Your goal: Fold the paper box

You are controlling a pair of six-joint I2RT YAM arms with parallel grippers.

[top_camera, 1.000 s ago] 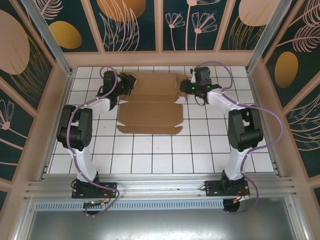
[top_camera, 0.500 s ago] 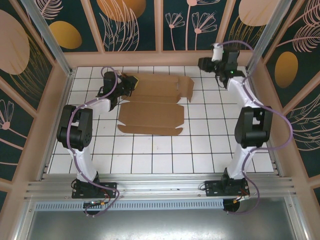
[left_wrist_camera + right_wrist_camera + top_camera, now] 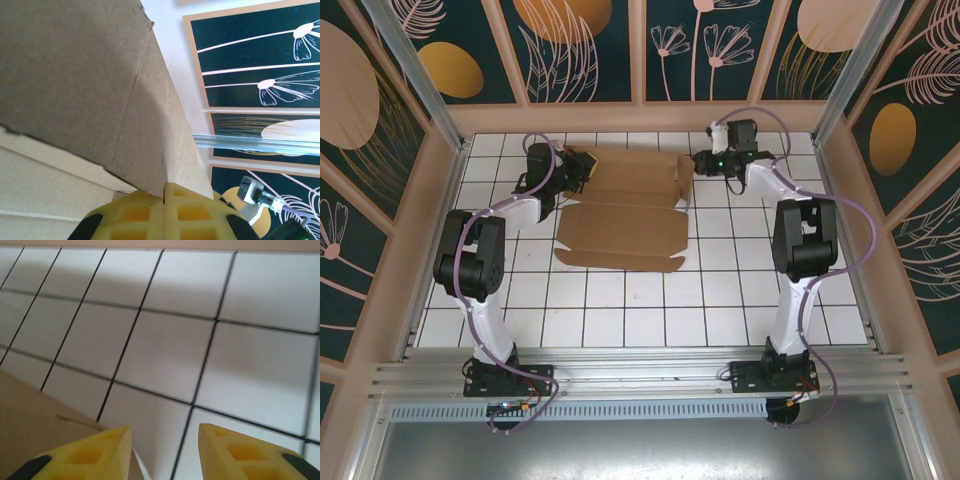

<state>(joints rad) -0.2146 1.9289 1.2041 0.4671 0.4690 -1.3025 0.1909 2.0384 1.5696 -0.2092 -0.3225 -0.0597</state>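
Paper box: we see the paper box (image 3: pixel 625 215) as a partly folded brown die-cut sheet on the white-tiled desk (image 3: pixel 720 290), toward its far side, between our two arms.
Left claw: our left claw (image 3: pixel 578 165) is clamped tight on the sheet's far-left flap, and cardboard runs straight out from between its yellow fingers (image 3: pixel 180 197).
Right claw: our right claw (image 3: pixel 702 162) hovers at the sheet's far-right corner, jaws partly apart and gripping nothing. Bare tile shows between them, and a cardboard edge lies just beside one finger.
Step in hand: we judge we are lining up on the right end flap.
Doing it well: we should bring one finger under the flap's edge, close near the crease, then lift along the score line. Matching the left side should stop the sheet skewing.
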